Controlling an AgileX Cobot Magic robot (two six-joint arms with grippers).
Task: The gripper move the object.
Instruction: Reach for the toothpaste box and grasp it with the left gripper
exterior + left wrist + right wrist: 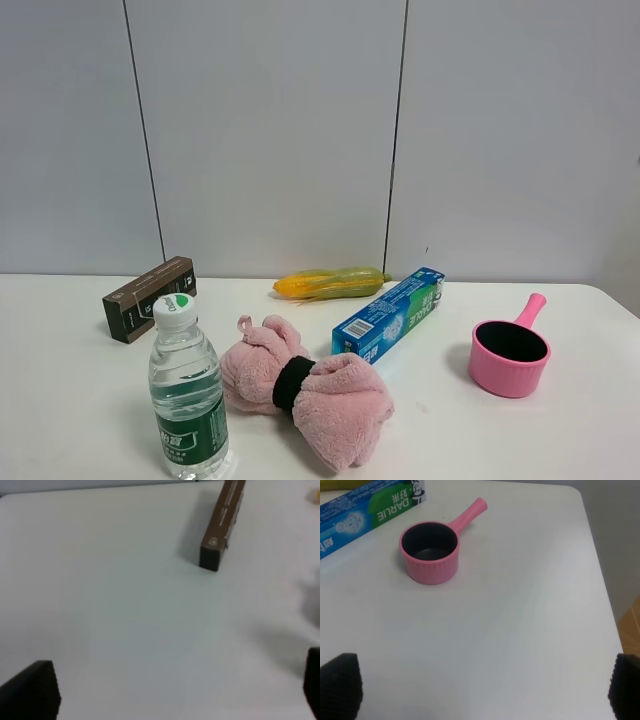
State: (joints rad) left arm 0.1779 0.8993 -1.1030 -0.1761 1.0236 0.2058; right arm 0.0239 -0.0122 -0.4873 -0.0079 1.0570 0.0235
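- Toothpaste box (388,315): a long, narrow blue-and-green carton lying flat on the bench (560,440), set diagonally near the middle of the exterior view.
- Neighbours: the near end sits just beside the pink towel bundle (305,385), and the far end lies close to the tip of the corn cob (330,284). The pink saucepan (510,355) stands apart on the right, with bare bench between.
- Right pincer (482,685): released, fingers spread wide, nothing between them. It is well short of the carton, part of which shows beyond the saucepan in the right wrist view.
- Left pincer (172,687): released and empty, over bare bench. Only the brown box (222,525) lies ahead of it.
- Neither pincer appears in the exterior view.
- Handling estimate: the carton is probably light. It should be stiff along its length, but its thin walls would buckle under a hard squeeze. The printed surface looks glossy, so some slip is likely.
- Recommended hold: across the narrow width, on the two long side faces, near mid-length so that neither end droops or swings.
- Avoid the ends. The flaps there are the weakest part, and the near end leaves little room beside the towel.
- Arm choice: the right pincer appears better placed, since the carton lies on its side of the scene.
- Clamping force: moderate, enough to stop sliding without denting the card.
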